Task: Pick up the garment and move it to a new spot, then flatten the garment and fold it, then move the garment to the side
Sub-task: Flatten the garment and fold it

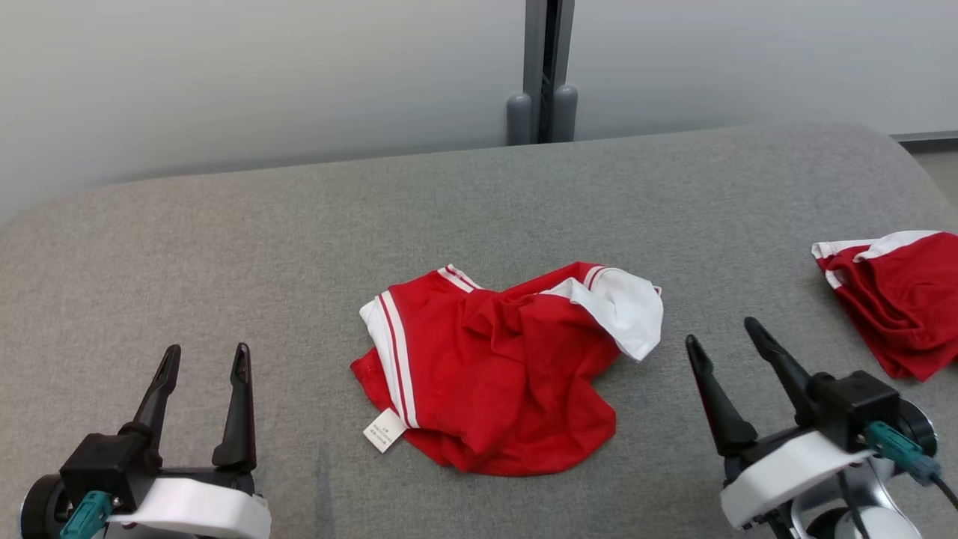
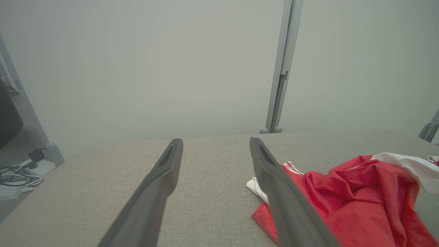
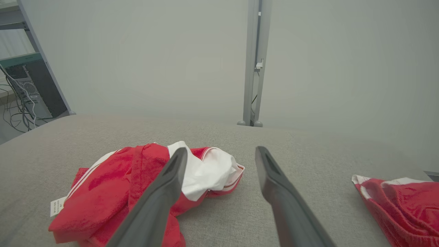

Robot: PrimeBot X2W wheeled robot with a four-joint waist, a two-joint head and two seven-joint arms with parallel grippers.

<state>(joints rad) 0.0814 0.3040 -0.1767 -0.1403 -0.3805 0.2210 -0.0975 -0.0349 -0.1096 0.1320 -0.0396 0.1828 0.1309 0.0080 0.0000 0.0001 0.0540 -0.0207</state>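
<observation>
Head view, crumpled red-and-white garment (image 1: 494,374)

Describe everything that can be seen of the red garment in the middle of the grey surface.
The red garment is thin-looking fabric, crumpled in a loose creased heap, not folded. Its left edge carries white stripes, and a white panel lies at its far right. A small white label sticks out at the near left corner. It rests on the grey padded surface, the one thing touching it. The left gripper and right gripper, both open, stand apart from it.
</observation>
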